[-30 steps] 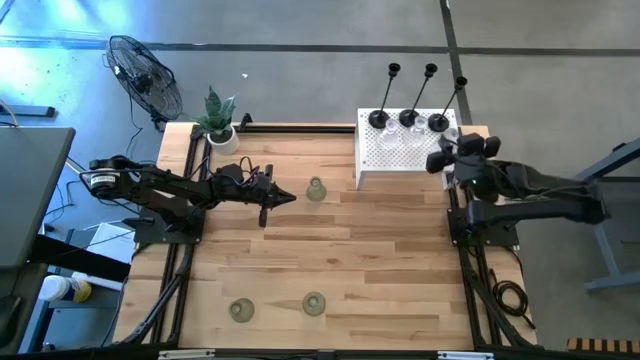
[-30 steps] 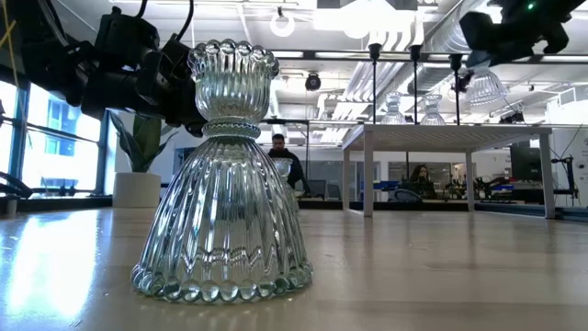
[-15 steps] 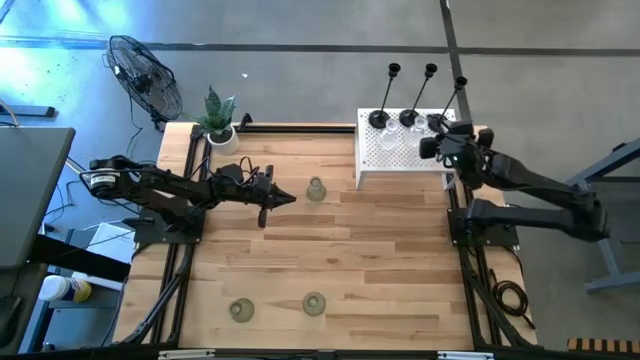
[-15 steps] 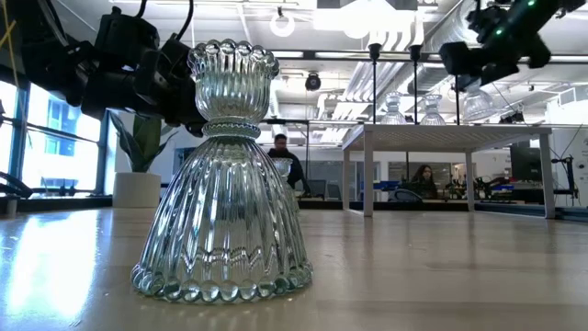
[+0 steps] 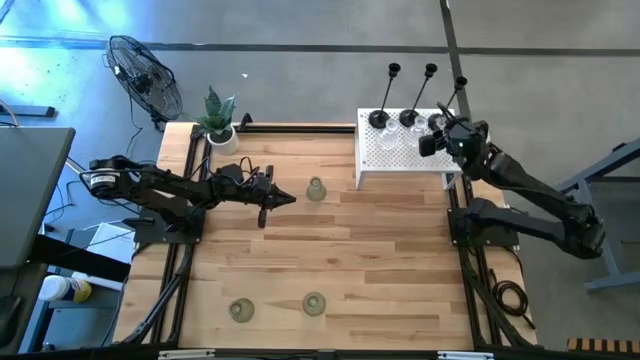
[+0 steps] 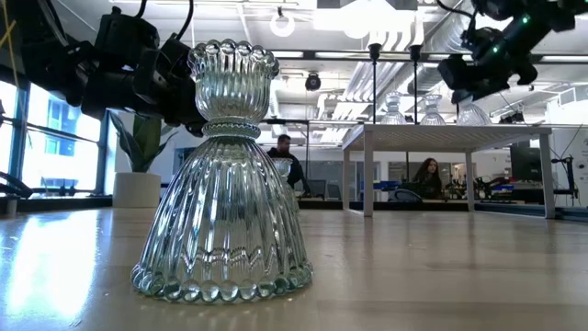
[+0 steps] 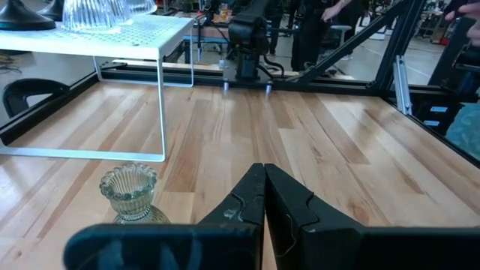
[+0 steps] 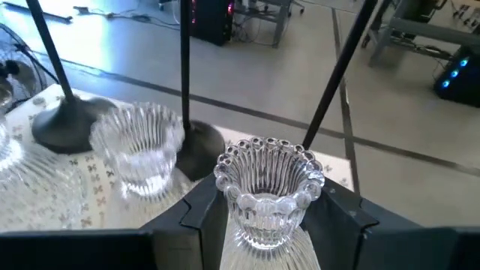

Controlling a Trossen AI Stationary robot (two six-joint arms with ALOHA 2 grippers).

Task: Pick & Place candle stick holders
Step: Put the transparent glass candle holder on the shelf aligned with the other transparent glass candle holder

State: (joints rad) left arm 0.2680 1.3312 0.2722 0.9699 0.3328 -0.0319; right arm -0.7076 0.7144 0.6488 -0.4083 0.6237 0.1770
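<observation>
My right gripper [image 5: 445,128] is shut on a clear glass holder [image 8: 268,187] over the far right corner of the white perforated box [image 5: 400,155]. Two more clear holders [image 8: 139,154] and three black thin-stemmed holders [image 5: 408,118] stand on their bases on the box. One pale-green holder [image 5: 316,188] stands on the table just right of my left gripper [image 5: 275,197], which is shut and empty. It also shows in the left wrist view [image 7: 135,195]. Two more pale-green holders [image 5: 241,310] [image 5: 314,303] stand near the table's near edge. My right gripper pinches the clear holder's ribbed body [image 8: 232,225] below its beaded cup, one finger on each side. The fingers [image 8: 341,214] come slanting down from the table's near right side. The holder is upright, its base at the box top [image 6: 473,118]; I cannot tell whether it touches.
A green plant in a white pot [image 5: 219,125] stands at the table's far left corner. A fan [image 5: 145,78] stands beyond it, off the table. People sit in the room behind [image 6: 427,173]. Bare wood lies between the box and the near holders.
My right gripper has carried the clear holder from the box's right side toward the table's far edge and a little left, over the box's far right corner, and has gone down to the box top. The holder has stayed upright.
</observation>
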